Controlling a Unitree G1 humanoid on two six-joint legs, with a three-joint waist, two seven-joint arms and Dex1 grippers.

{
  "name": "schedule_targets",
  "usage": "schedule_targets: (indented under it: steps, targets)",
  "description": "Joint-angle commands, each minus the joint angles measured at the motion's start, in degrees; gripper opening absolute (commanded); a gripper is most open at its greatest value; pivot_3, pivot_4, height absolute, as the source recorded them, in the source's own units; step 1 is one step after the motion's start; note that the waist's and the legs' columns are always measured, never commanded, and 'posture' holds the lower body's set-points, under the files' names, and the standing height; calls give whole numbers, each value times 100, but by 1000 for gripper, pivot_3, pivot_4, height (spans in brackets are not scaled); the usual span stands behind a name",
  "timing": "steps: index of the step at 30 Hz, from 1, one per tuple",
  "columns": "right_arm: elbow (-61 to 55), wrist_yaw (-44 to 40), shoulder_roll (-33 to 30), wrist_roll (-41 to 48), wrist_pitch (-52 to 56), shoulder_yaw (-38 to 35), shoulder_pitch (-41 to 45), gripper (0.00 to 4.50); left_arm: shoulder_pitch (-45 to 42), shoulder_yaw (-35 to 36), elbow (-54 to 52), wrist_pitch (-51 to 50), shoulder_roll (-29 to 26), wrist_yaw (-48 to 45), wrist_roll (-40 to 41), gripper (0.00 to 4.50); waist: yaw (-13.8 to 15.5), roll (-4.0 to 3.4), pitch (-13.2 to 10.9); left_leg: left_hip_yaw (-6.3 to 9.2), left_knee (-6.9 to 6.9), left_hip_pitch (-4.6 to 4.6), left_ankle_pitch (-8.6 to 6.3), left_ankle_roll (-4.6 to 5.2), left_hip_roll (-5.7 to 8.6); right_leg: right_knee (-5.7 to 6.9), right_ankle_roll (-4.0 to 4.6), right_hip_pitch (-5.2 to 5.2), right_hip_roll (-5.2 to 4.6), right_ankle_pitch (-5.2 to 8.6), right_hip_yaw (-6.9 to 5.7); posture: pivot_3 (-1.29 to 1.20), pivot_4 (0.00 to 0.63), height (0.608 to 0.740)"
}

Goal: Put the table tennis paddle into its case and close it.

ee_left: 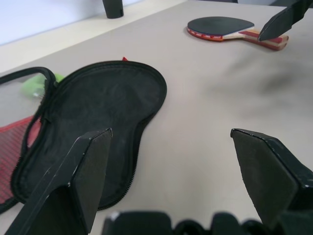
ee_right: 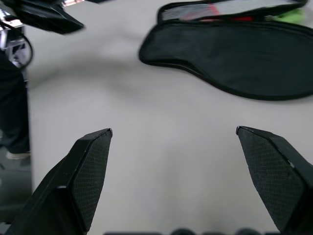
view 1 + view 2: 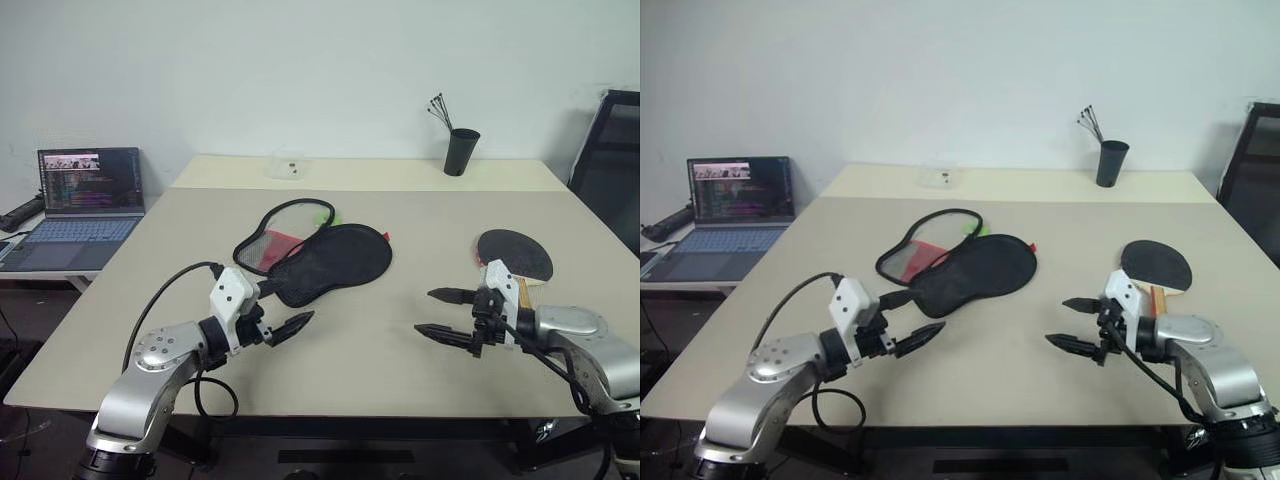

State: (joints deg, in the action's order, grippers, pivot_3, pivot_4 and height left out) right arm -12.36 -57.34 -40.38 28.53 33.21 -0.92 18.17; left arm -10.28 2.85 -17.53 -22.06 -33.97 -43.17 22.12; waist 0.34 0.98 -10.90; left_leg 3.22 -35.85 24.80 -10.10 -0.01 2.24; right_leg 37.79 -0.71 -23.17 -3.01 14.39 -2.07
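Case [image 3: 320, 262] unzipped, flap open (nothing inside); paddle [image 3: 514, 254] apart on table; both end effectors released.

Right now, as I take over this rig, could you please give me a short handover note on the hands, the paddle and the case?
Left hand: open, empty, hovering over the table just in front of the case.
Right hand: open, empty, hovering beside the paddle's handle.
The case lies unzipped mid-table, its flap folded back so the red mesh shows.
The table tennis paddle lies flat on the robot's right, apart from the case.
Done: nothing yet beyond the case being open.
Left: pick up the paddle, slide it into the case, fold the flap over, zip it shut.
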Motion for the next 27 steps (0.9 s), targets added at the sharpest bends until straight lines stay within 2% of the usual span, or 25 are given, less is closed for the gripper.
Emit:
schedule_targets:
  steps: [1, 4, 13, 18, 22, 27]
  targets:
    - [-263, 25, -129, 93, 177, -61, 23, 4465, -188, -35, 158, 183, 58, 17, -104, 4258, 9, 0, 0, 0, -1, 0, 0, 0, 0, 0, 2, 1, 0, 1, 0, 0, 150, 740]
    - [-339, 147, -99, 26, 155, -105, -85, 4465, -356, -166, 456, 394, 117, -34, -281, 4258, 24, 2, -1, -1, -3, 0, 0, 0, 1, -2, 3, 2, -1, 2, 0, 0, 150, 740]
    - [-1399, 640, -175, 694, 868, -626, -403, 4465, -1221, -384, 1454, 652, 78, -526, -483, 4258, 63, 3, -1, -3, 0, 4, 0, 0, 1, -6, -6, -1, -1, -3, -2, 0, 150, 740]
    - [-1484, 872, 52, 675, 763, -434, -384, 4465, -1534, -403, 2184, 940, -51, -870, -656, 4258, 58, 4, -2, -3, -1, 4, 0, 0, 1, -6, -4, -1, -1, -2, -2, 0, 150, 740]
    - [-1545, 889, 127, 759, 792, -373, -251, 4465, -1868, -597, 2994, 779, 68, -1264, -650, 4258, 55, 4, -2, -3, -1, 4, 0, 0, 1, -5, -5, -1, 0, -3, -3, 0, 150, 740]
    - [-1709, 977, 244, 803, 761, -258, -249, 4465, -2500, -1020, 4205, 1266, 90, -1689, -1169, 4258, 70, 6, -3, -1, -1, 6, 0, 1, 2, -7, -19, 0, 0, -11, -7, 0, 150, 740]
